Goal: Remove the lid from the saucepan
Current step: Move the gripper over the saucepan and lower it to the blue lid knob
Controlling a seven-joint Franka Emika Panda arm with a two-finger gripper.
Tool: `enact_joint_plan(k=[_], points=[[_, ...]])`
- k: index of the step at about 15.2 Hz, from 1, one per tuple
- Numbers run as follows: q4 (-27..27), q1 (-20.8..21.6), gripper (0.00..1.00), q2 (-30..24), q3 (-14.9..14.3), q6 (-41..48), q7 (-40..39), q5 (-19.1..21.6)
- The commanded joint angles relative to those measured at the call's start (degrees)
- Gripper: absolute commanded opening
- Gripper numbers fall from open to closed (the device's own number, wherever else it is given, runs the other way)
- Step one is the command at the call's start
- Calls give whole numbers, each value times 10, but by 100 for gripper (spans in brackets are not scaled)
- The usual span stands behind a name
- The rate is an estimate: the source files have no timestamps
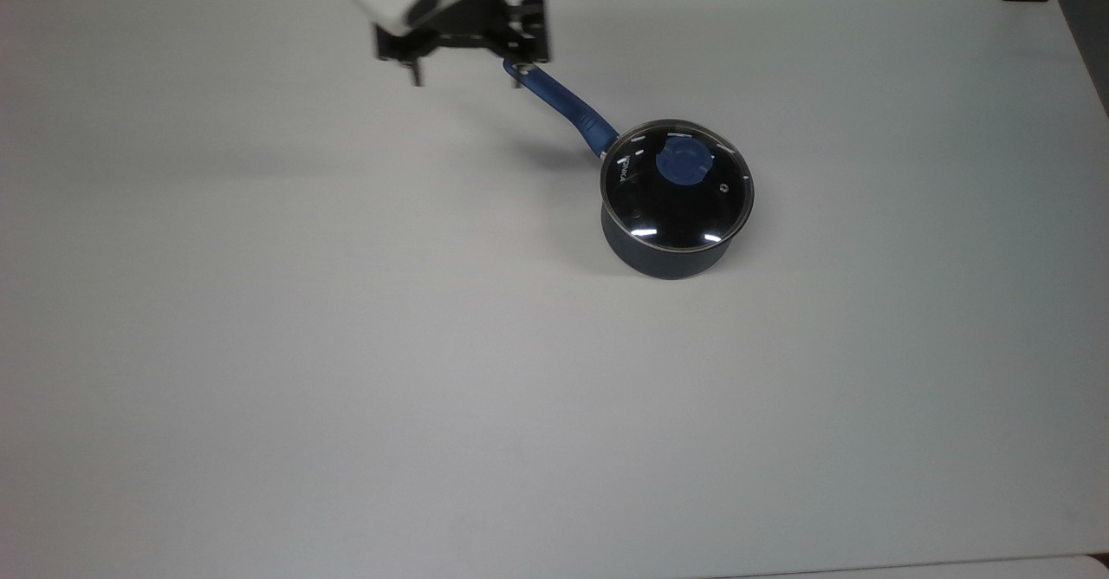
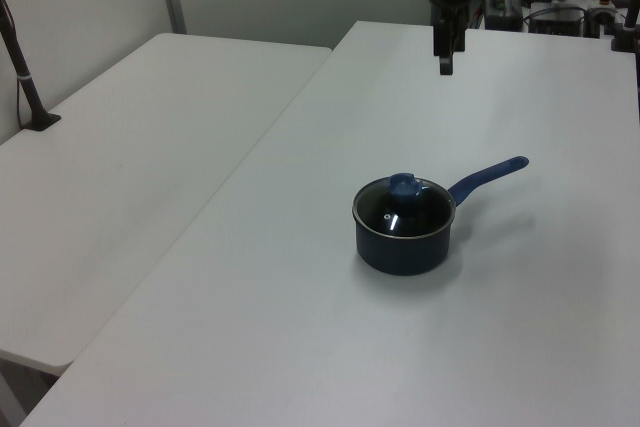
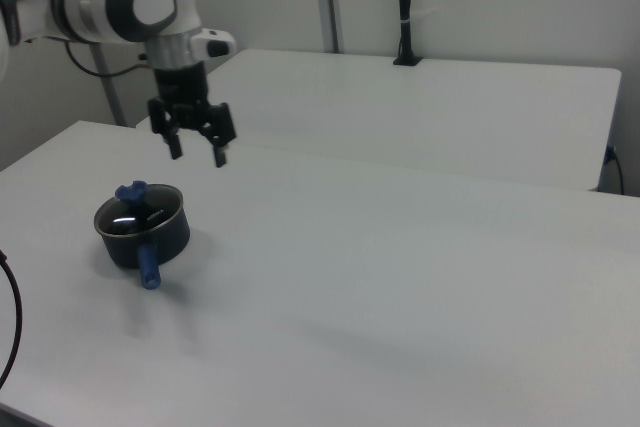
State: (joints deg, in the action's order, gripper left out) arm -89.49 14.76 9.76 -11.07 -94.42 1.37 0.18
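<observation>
Lid [image 1: 677, 185] sits on the saucepan [image 1: 663, 254]; right view shows the empty claw [image 3: 197, 154] spread wide, high above.

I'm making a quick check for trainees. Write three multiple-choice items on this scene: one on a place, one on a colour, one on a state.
1. Where is the lid?
A. on the saucepan
B. flat on the table
C. in the gripper

2. What colour is the knob?
A. red
B. blue
C. yellow

3. How are the gripper's fingers?
A. shut on the knob
B. shut on the handle
C. open, holding nothing

Key:
1 A: the lid covers the saucepan.
2 B: the knob is blue.
3 C: the gripper hangs above the table, fingers spread.
</observation>
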Motion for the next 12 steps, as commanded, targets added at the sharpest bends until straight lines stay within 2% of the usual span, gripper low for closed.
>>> enact_joint_plan(k=[1, 4, 7, 12], points=[[-5, 32, 100, 5, -4, -12, 94, 41], [-5, 75, 100, 22, -4, -49, 214, 45], [-4, 121, 98, 63, -4, -53, 346, 47], [20, 163, 97, 90, -4, -78, 412, 48]])
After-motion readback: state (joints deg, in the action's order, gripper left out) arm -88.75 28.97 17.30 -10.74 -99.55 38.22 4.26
